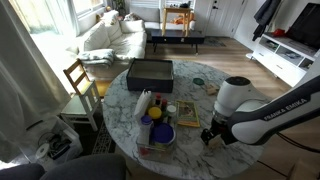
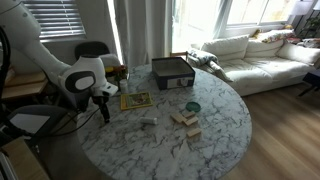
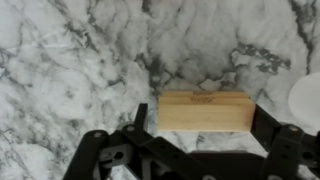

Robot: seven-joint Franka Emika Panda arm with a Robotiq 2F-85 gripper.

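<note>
A pale wooden block [image 3: 205, 111] lies flat on the white marble table [image 3: 70, 60]. In the wrist view my gripper [image 3: 203, 120] straddles it, one black finger [image 3: 138, 120] at its left end and the other at its right end. The jaws stand wide and the block rests on the table, not lifted. In both exterior views the gripper [image 1: 211, 136] [image 2: 103, 110] points down near the table's edge on the robot's side, and the block under it is mostly hidden by the hand.
A dark rectangular tray [image 1: 150, 72] [image 2: 172, 72] sits at the far side. A yellow-green book [image 1: 187, 113] [image 2: 135, 100] lies near the gripper. A cluster of small objects [image 1: 155, 120] [image 2: 186, 120] sits mid-table. A white round thing [image 3: 308, 100] shows at the right. A wooden chair [image 1: 80, 80] stands beside the table.
</note>
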